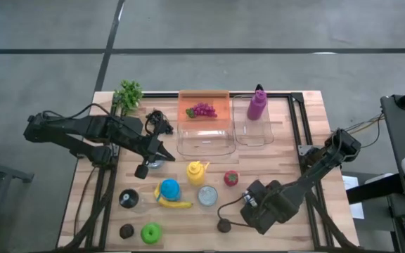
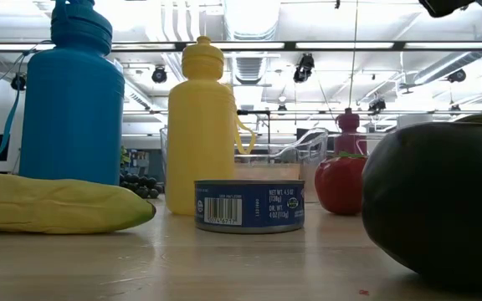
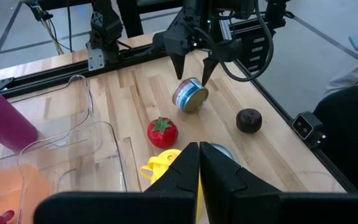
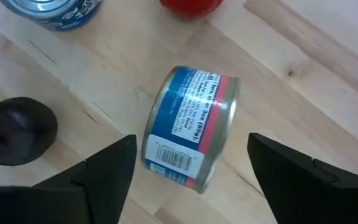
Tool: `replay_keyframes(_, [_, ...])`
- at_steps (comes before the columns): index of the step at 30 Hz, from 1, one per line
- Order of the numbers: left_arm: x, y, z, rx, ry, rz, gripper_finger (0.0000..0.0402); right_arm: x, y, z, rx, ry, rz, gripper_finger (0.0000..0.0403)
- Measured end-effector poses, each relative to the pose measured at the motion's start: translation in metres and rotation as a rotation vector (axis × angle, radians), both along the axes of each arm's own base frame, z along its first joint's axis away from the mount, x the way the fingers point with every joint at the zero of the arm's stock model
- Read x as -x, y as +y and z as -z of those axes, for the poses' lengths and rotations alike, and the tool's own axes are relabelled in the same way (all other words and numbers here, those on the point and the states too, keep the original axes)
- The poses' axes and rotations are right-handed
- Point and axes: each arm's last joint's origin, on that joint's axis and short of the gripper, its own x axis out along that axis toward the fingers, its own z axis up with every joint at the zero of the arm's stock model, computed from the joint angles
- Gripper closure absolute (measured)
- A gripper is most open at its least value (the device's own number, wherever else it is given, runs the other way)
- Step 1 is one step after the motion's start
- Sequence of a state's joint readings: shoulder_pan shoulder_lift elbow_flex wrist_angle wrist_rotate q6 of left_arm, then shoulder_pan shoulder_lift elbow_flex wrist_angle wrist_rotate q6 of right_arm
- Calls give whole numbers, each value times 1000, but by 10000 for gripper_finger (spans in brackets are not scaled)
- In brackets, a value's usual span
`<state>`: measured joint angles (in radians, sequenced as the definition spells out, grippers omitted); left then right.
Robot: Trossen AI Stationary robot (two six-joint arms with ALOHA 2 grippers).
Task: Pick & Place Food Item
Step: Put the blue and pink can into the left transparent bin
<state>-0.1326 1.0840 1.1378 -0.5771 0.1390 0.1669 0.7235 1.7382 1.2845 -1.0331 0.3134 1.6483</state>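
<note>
A tin can (image 4: pixel 188 127) with a blue and pink label lies on its side on the wooden table (image 1: pixel 287 158), near the front right. My right gripper (image 4: pixel 191 149) stands open above it, pointing down, one finger on either side of the can and clear of it; the left wrist view shows the same, with my right gripper (image 3: pixel 192 78) over the can (image 3: pixel 190 95). In the high view the right gripper (image 1: pixel 250 200) partly hides this can. My left gripper (image 3: pixel 199 152) is shut and holds nothing, hovering left of centre (image 1: pixel 167 152).
A second can (image 1: pixel 207 195), a red tomato (image 1: pixel 230 178), a yellow bottle (image 1: pixel 197 172), a blue bottle (image 1: pixel 169 188), a banana (image 1: pixel 176 204) and a dark plum (image 1: pixel 223 225) lie close by. Clear bins (image 1: pixel 204 137) stand at the back, one holding grapes (image 1: pixel 204 110), one a purple bottle (image 1: pixel 257 105).
</note>
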Motion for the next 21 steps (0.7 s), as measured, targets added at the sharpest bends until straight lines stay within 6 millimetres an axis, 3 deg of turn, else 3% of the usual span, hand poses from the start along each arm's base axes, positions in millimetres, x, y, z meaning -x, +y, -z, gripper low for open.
replay_keyframes(13, [0, 0, 0, 0, 0, 0, 387, 1, -2, 17, -8, -15, -32, 57])
replay_keyframes(21, [0, 0, 0, 0, 0, 0, 387, 4, -11, 33, 23, -17, 16, 58])
